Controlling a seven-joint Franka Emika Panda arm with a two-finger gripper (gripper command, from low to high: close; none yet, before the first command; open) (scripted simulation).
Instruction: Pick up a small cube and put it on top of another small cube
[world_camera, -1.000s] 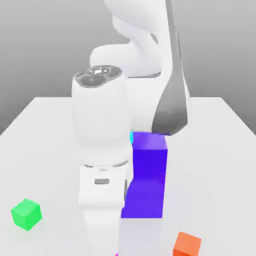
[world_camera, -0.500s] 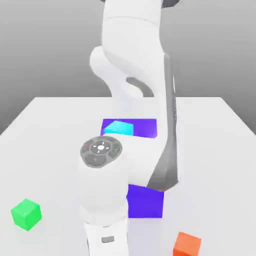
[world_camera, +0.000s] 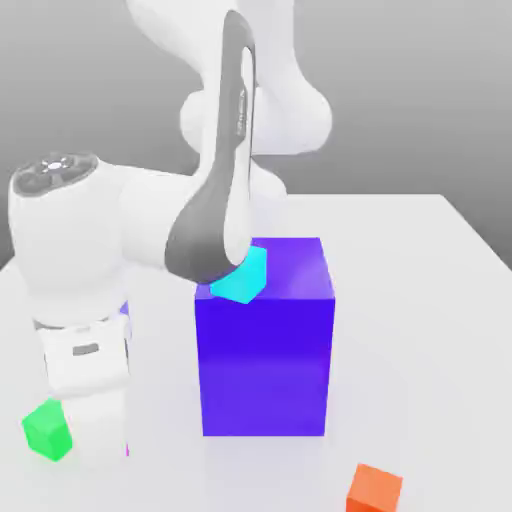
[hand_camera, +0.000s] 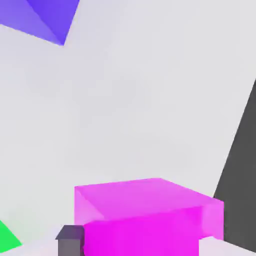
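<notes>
Magenta, small and cube-shaped, the task's block (hand_camera: 147, 212) sat right under the hand camera, between the two fingers of the gripper (hand_camera: 140, 245), with only one dark grey tip showing, at the block's near left corner; in the exterior view only a thin magenta sliver (world_camera: 127, 450) of it peeked out beside the lower end of the hand. The fingers had closed in to a narrow gap and sat against the block's sides, so the pincer had hold of the magenta cube. Whether the cube rested on the table or hung clear of it could not be told.

Going across the exterior view from its left: the white Panda arm (world_camera: 90, 250) stood over the near left part of the white table (world_camera: 430, 300), its hand (world_camera: 88, 370) pointing straight down. A small green cube (world_camera: 47, 430) lay on the table just beside the hand, partly behind it; the hand view caught a green corner (hand_camera: 6, 240) of it next to the magenta block. In the middle stood a tall blue-violet box (world_camera: 265, 345), with a small cyan cube (world_camera: 243, 278) resting on its top face near the left edge, partly hidden by the arm's grey link. Toward the right, near the front edge, a small orange cube (world_camera: 374, 488) lay alone, well apart from the others.

No brand, label or writing could be read on anything.
</notes>
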